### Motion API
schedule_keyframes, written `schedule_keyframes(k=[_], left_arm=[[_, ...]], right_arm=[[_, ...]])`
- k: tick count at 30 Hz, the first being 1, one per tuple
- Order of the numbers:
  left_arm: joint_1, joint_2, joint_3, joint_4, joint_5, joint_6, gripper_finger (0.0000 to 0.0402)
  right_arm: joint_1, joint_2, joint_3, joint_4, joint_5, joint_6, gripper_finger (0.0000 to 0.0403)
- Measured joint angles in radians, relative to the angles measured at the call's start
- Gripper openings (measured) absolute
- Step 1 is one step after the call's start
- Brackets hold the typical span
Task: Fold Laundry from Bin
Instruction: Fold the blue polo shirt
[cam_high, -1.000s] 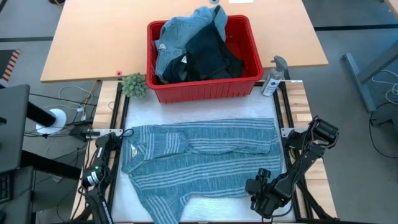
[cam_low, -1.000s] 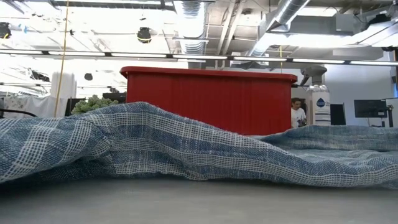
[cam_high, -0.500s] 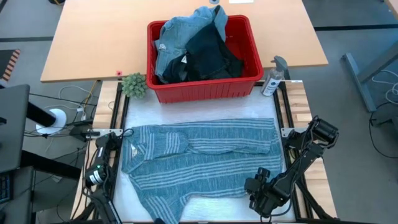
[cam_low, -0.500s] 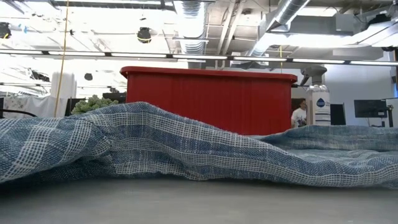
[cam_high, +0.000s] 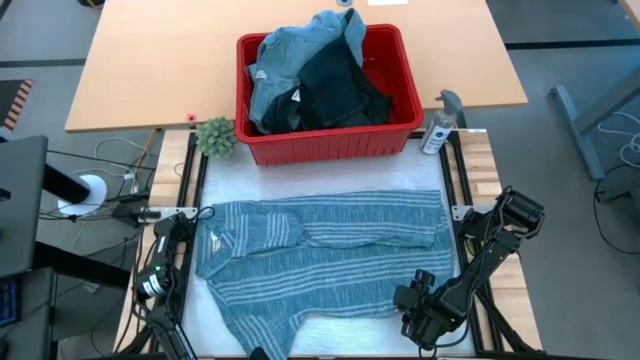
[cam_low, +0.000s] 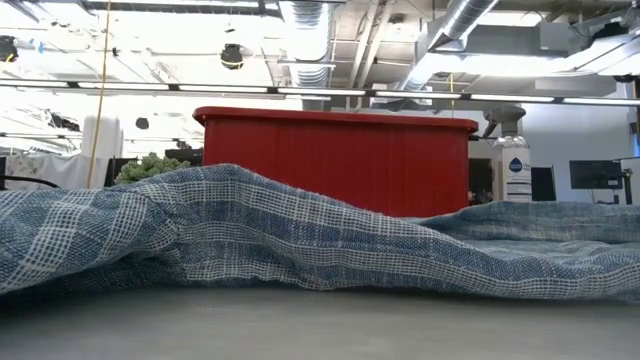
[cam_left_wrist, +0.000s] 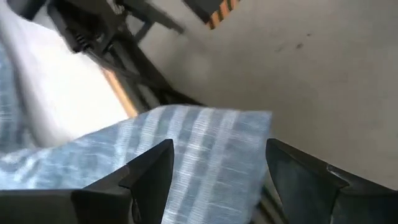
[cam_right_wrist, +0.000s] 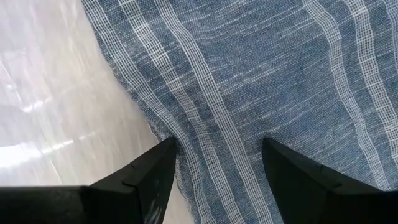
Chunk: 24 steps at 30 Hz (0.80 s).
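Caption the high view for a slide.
Striped shirt partly folded on the white mat, red bin of remaining laundry behind it, both arms at the near edge.

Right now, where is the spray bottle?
In the high view the spray bottle stands upright on the table's right side, just off the red bin's right front corner, behind the striped shirt.

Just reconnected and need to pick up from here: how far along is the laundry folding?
Done: the striped shirt is out of the red bin and spread on the table. In hand: its far side and sleeve are folded in; the left gripper is open over a shirt edge at the table's near edge, the right gripper open over its hem. Left: folding the rest of it, plus the denim and dark garments in the bin.
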<state>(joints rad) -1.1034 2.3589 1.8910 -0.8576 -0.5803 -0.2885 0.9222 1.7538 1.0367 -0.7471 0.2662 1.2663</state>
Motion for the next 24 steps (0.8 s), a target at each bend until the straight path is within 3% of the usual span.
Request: schedule_keyframes(k=[12,19,24], left_arm=[[-0.008,-0.001,-0.029,0.052,0.052,0.209,0.0245],[-0.004,0.008,-0.028,0.101,0.021,0.230,0.0245],[-0.003,0.053,-0.029,0.099,0.018,0.336,0.0245]], right_arm=[[0.000,0.000,0.000,-0.003,0.000,-0.021,0.0265],[0.000,0.000,0.000,-0.004,0.000,-0.044,0.0265],[0.000,0.000,0.000,-0.003,0.000,-0.044,0.0265]])
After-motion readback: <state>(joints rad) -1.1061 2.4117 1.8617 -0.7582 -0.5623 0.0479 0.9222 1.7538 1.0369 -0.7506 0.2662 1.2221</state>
